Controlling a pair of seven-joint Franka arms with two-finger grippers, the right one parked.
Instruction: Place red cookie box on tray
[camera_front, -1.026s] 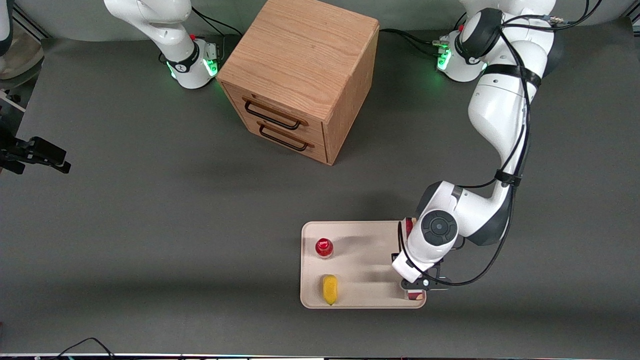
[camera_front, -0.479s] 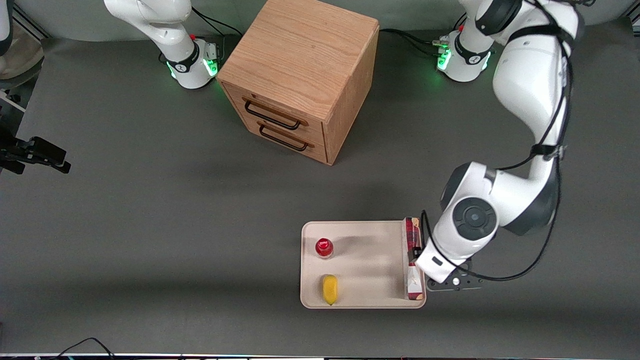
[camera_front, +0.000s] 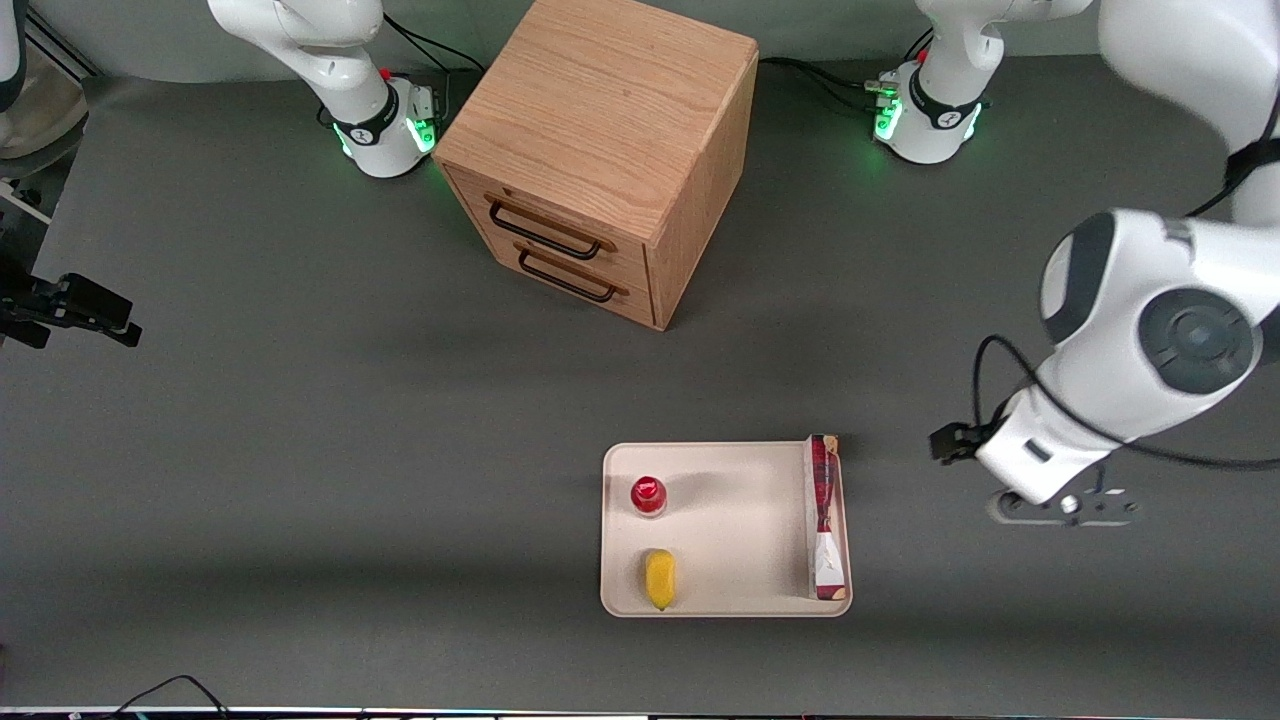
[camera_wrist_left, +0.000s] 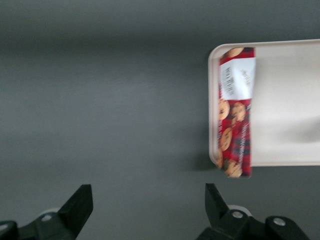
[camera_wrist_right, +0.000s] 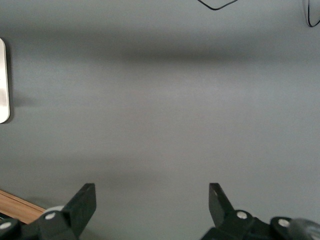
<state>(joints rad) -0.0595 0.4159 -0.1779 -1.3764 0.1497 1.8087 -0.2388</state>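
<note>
The red cookie box (camera_front: 825, 517) (camera_wrist_left: 235, 111), long and slim with red plaid print and a white panel, lies flat on the cream tray (camera_front: 730, 530) (camera_wrist_left: 285, 100), along the tray's edge nearest the working arm. My left gripper (camera_front: 1063, 506) (camera_wrist_left: 148, 205) hangs above bare grey table, well away from the tray toward the working arm's end. Its fingers (camera_wrist_left: 80, 205) stand wide apart with nothing between them.
A small red-capped bottle (camera_front: 648, 494) and a yellow object (camera_front: 659, 578) sit on the tray toward its other edge. A wooden two-drawer cabinet (camera_front: 598, 150) stands farther from the front camera. The grey mat (camera_front: 300, 450) covers the table.
The gripper let go of the cookie box, which stays on the tray. The arm has risen and swung away toward its own end of the table.
</note>
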